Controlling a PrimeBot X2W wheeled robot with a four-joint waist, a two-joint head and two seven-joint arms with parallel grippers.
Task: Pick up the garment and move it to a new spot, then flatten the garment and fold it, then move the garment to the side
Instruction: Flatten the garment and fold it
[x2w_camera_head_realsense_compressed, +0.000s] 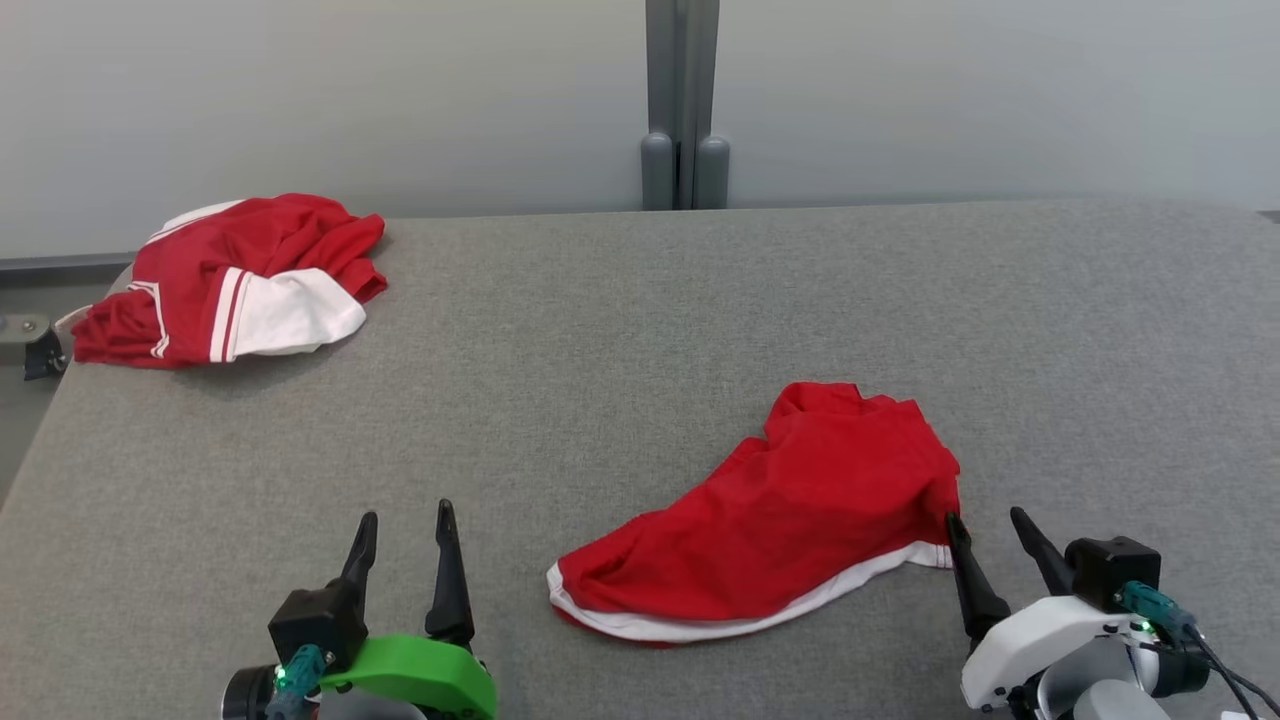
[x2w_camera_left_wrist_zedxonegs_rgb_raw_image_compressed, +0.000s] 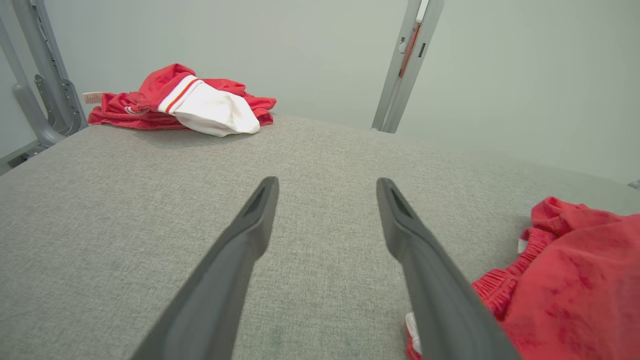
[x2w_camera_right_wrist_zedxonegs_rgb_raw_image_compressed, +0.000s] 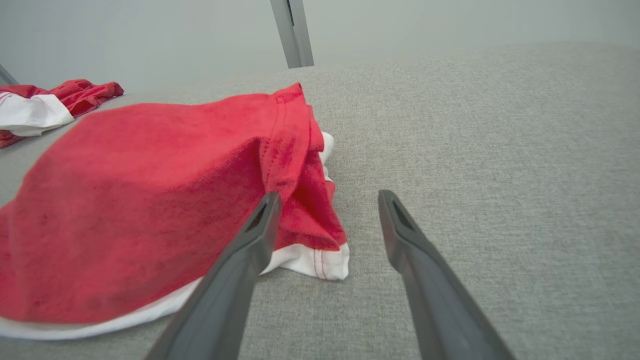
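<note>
Garment (x2w_camera_head_realsense_compressed: 790, 510) diagonal, near-left to far-right

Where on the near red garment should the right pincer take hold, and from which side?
Likely the white-hemmed corner of the garment, approached from the right: it lies flat on the grey surface beside the open right pincer, while the middle bulges.

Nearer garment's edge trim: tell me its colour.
The trim is white; right wrist view shows it best.
</note>
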